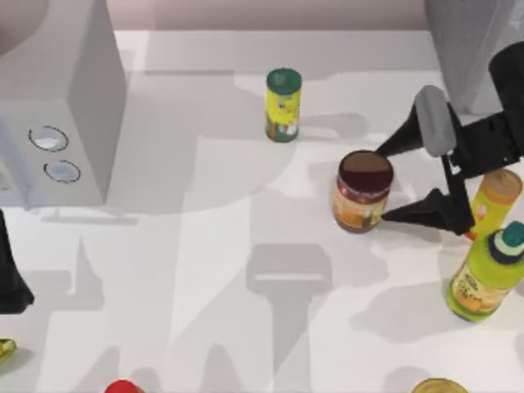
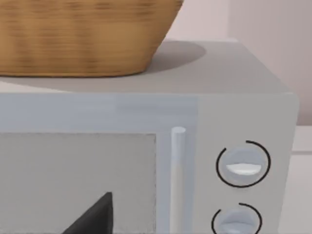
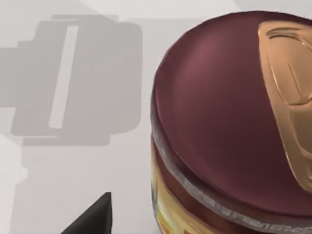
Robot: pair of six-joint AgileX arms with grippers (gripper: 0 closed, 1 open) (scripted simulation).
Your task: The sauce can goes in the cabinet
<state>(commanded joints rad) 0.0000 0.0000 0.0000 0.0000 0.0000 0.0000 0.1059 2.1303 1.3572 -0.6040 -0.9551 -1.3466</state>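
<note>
- Dark brown on top, with a red rim band and an orange label, the sauce can (image 1: 361, 191) is seen upright on the white table (image 1: 246, 270), toward three o'clock from the table's middle in the top view.
- The right gripper (image 1: 391, 184) is placed at the can's three o'clock side, its two black fingers spread wide: one fingertip lies by the can's top edge, the other by its lower side. The can is not clasped; the jaws stand released, and contact cannot be judged.
- In the right wrist view the can's (image 3: 234, 126) domed brown lid is shown close up, with one dark fingertip (image 3: 92, 217) beside it.
- The cabinet (image 1: 471, 49), a plain grey unit, is seen at the one o'clock corner, behind the right arm.
- A slim yellow can with green lid (image 1: 283, 105) stands at eleven o'clock from the sauce can, well apart from it.
- A yellow bottle with orange cap (image 1: 496, 196) and a green bottle with teal cap (image 1: 486, 274) stand near the right gripper, at three and four o'clock of the can.
- A grey microwave (image 1: 57, 98) with two round dials is set at ten o'clock; in the left wrist view a wicker basket (image 2: 83, 34) rests on its top.
- The left arm (image 1: 10, 270) is parked at the nine o'clock edge; whether its gripper is spread or closed cannot be told.
</note>
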